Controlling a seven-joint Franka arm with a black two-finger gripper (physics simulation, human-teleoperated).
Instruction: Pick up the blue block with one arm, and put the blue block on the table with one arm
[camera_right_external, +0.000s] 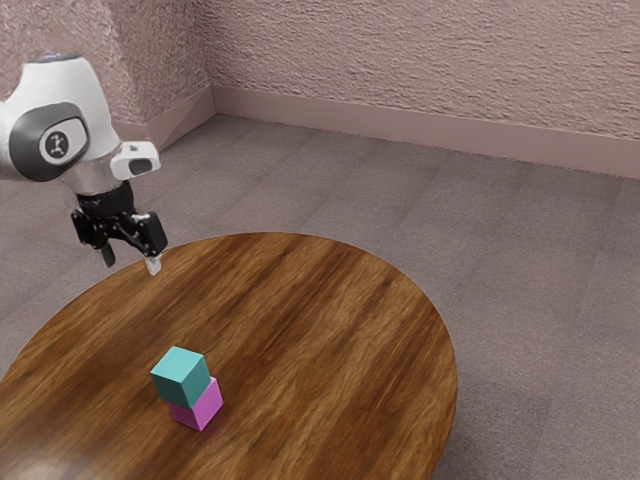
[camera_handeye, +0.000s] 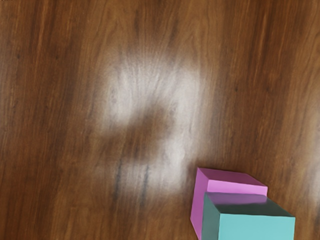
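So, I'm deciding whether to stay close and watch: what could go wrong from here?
The blue block looks off-centre on top of the pink block, so a bump could topple it. The open pincer is off to one side of the stack, so it might come down misaligned and catch only an edge. With the two blocks touching, a grip set too low could drag the pink one along.

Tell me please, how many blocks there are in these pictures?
2. The blue-green block sits on the pink block, off centre, and the pink block rests on the table. Part of the table is outside the exterior view, so more could be there.
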